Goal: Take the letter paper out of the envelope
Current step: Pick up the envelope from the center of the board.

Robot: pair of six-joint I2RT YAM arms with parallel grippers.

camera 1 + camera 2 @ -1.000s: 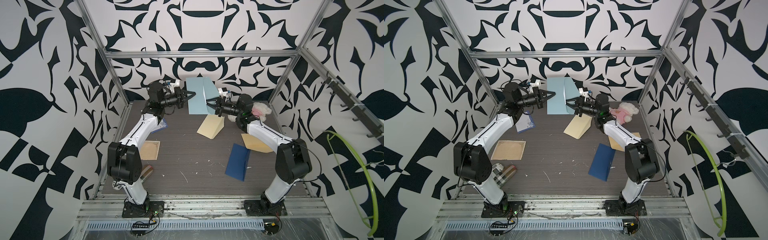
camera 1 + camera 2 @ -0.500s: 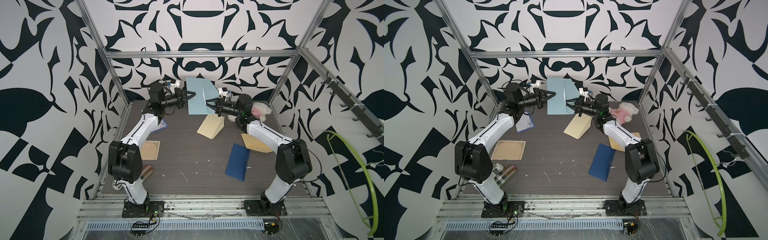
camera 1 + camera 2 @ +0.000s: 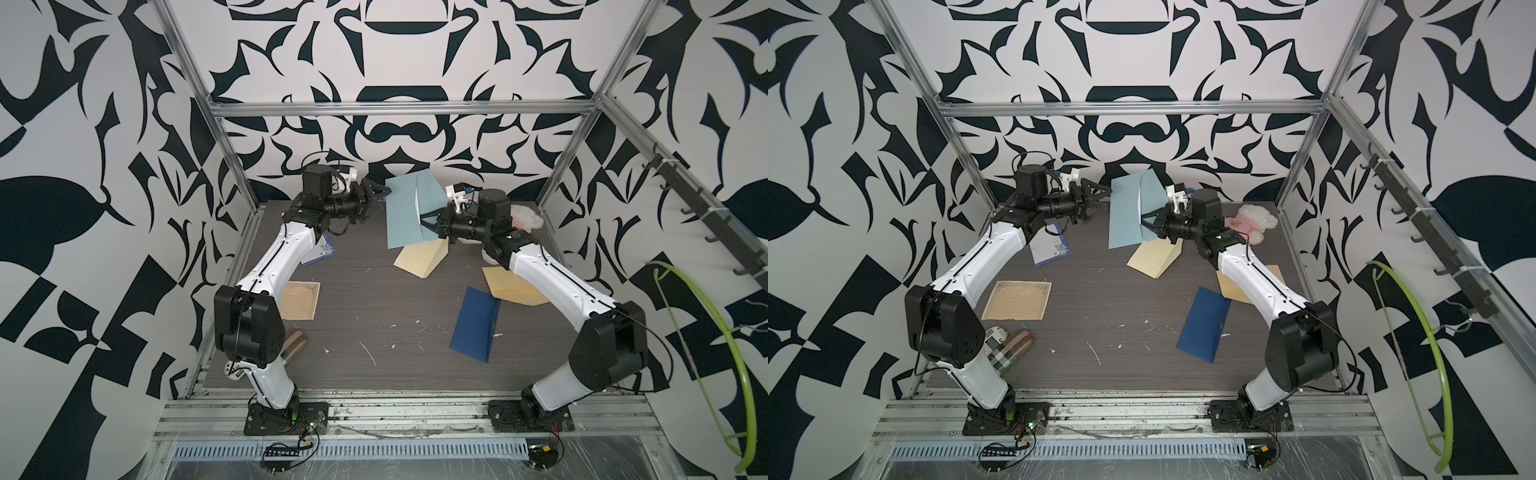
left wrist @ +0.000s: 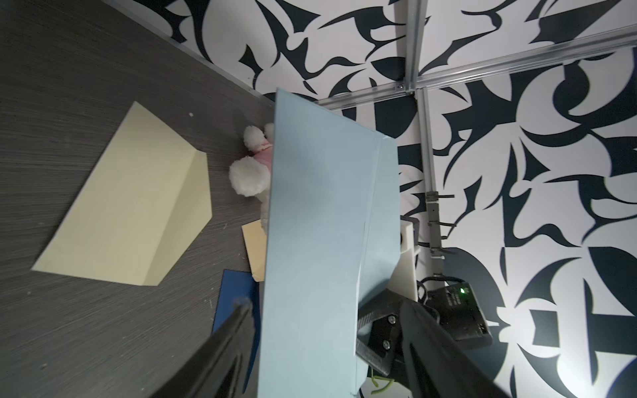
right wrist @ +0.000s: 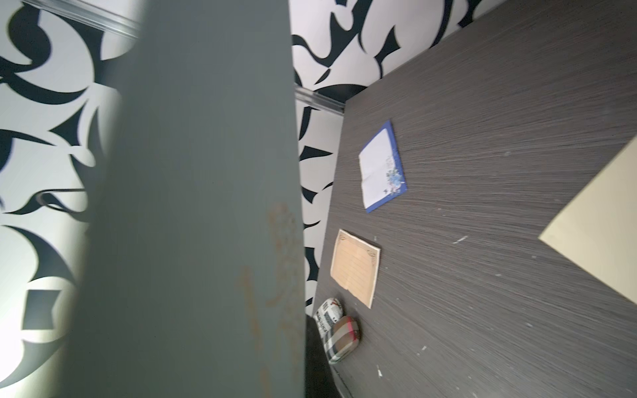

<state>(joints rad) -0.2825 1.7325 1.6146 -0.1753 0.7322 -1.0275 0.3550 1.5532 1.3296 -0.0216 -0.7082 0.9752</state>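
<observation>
Right hand clamps one pale-blue envelope; left hand released. Two letter papers, three more envelopes on table.

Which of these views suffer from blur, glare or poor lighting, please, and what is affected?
Right wrist view: the light blue envelope looms close, dark and out of focus, with bright glare in the corner beside it; the table is sharper. Left wrist view: evenly lit, but the left end effector has blurred fingers near the lens. Both top views: sharp and evenly lit.
</observation>
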